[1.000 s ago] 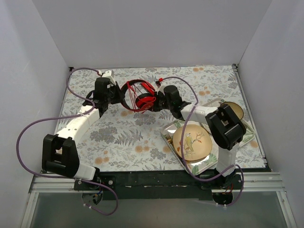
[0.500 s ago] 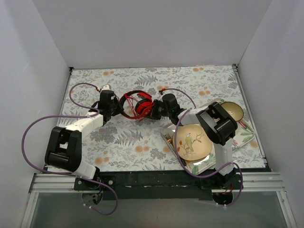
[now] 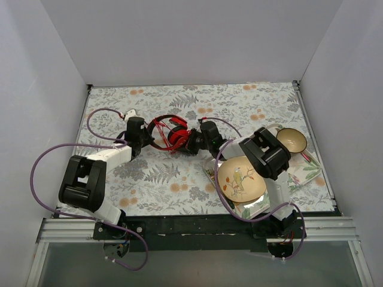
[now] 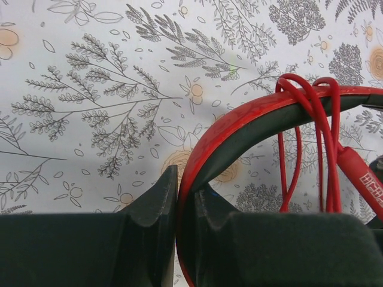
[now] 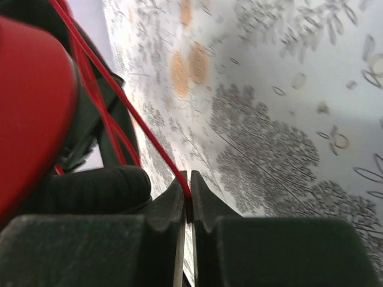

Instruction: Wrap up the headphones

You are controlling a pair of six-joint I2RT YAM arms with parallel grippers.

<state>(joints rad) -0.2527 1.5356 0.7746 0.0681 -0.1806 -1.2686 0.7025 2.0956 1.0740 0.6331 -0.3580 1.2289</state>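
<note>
One pair of headphones (image 3: 172, 133) is held just above the fern-printed table (image 3: 155, 179), directly between the two grippers. The left gripper (image 4: 182, 191) is clenched on the red headband (image 4: 239, 122), one finger on each side of it. The right gripper (image 5: 187, 194) is pinched tight on a single strand of the thin red cable (image 5: 119, 101), with a red earcup (image 5: 30, 107) just to its left. Several cable strands loop over the headband to the right of the left gripper. An inline piece (image 4: 371, 191) on the cable bears white lettering, cropped and unreadable. Behind the right gripper, beside its arm: one tray (image 3: 311, 173), one bird-painted plate (image 3: 241, 179), one bowl (image 3: 291, 140).
</note>
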